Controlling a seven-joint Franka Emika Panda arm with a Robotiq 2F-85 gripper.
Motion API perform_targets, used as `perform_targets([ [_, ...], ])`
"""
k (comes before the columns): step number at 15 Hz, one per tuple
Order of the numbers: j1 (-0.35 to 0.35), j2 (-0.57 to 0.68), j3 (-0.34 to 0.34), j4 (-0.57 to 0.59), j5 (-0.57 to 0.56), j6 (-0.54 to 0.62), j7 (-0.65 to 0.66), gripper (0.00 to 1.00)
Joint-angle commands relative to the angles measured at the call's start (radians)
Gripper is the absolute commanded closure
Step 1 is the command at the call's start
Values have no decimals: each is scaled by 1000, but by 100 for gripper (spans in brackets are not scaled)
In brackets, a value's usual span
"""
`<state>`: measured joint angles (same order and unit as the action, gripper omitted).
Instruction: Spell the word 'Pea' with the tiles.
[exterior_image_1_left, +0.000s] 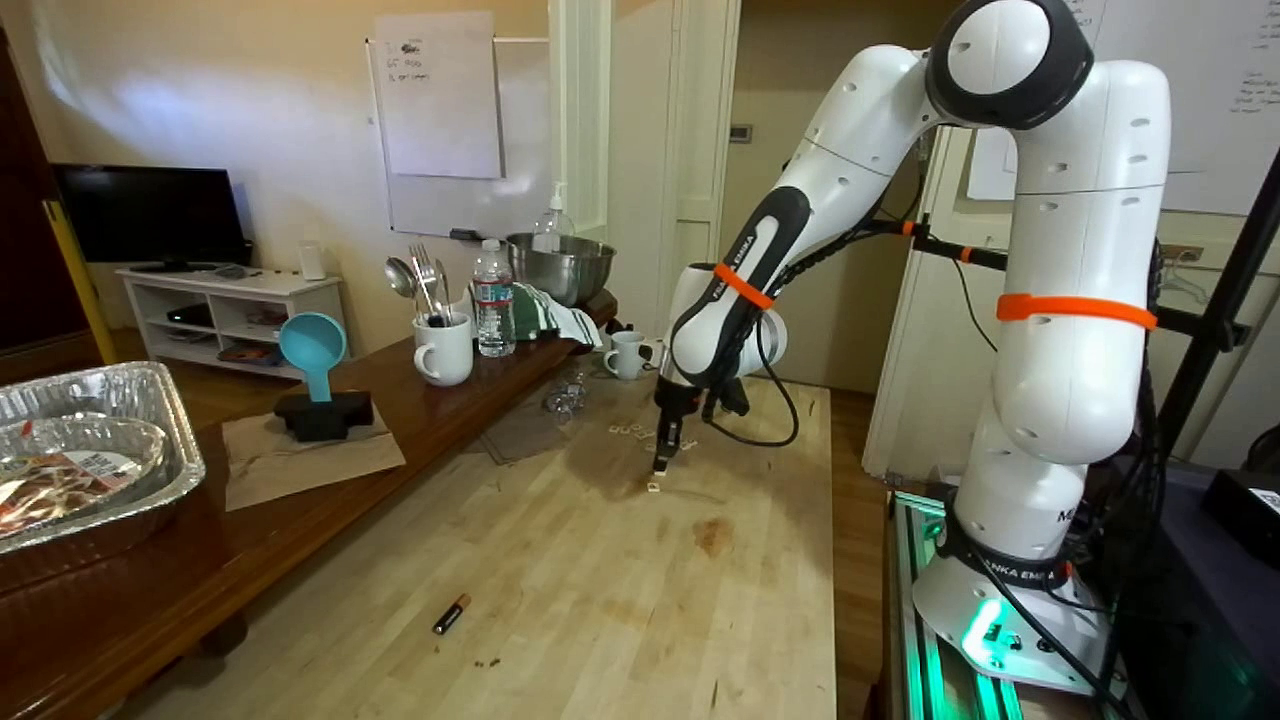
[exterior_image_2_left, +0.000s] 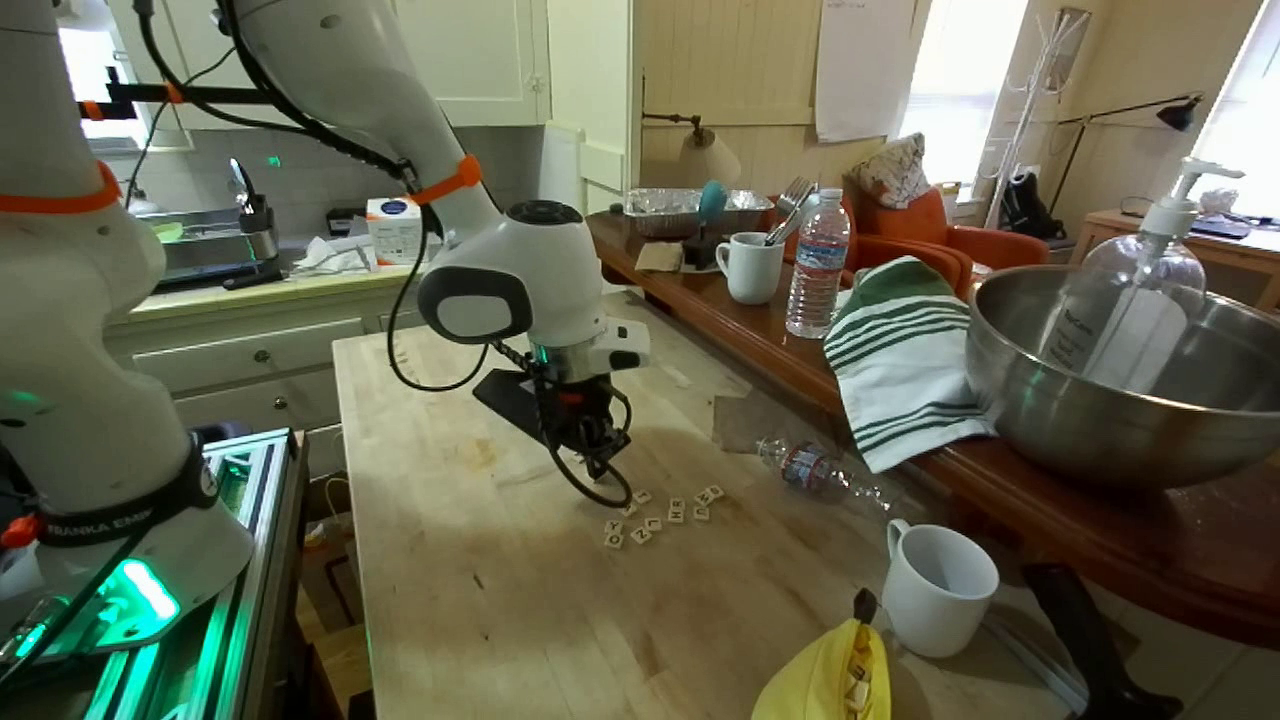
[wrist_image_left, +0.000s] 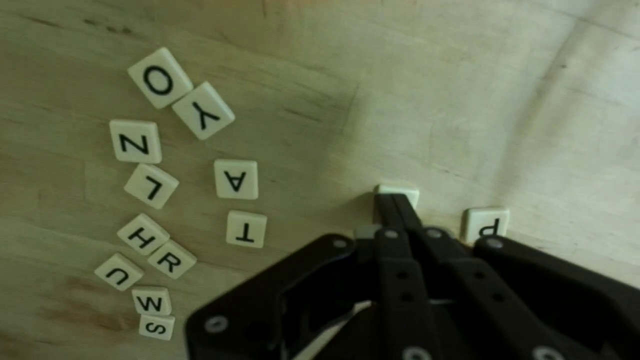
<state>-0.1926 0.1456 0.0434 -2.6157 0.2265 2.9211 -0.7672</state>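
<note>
The tiles are small cream squares with black letters on the wooden table. My gripper (wrist_image_left: 392, 196) is shut, its two fingertips pressed together with nothing visible between them. The fingertips are over a tile (wrist_image_left: 407, 191) and cover its letter; I cannot tell whether they touch it. The P tile (wrist_image_left: 490, 220) lies just right of it in the wrist view, partly hidden by a finger link. The A tile (wrist_image_left: 236, 179) and T tile (wrist_image_left: 246, 229) lie to the left. Several more tiles, among them the O tile (wrist_image_left: 160, 78), lie farther left. In an exterior view, the gripper (exterior_image_1_left: 660, 470) points down at the table.
A battery (exterior_image_1_left: 451, 614) lies on the table. A clear bottle (exterior_image_2_left: 820, 470) lies on its side beyond the tiles. A white mug (exterior_image_2_left: 940, 590) and a yellow banana-shaped pouch (exterior_image_2_left: 830, 675) stand near the table's end. A raised brown counter (exterior_image_1_left: 330, 520) runs along one side.
</note>
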Motion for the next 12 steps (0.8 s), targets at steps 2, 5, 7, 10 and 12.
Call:
perform_targets([
  [2,-18,47,45,-1,54,29,-95,100],
  [5,-17,48,53,0,64,28,-119,100],
  [7,-17,48,59,0,67,28,-130,100],
  [10,-16,50,65,-1,69,28,-141,100],
  [12,-16,50,70,-2,71,28,-146,100],
])
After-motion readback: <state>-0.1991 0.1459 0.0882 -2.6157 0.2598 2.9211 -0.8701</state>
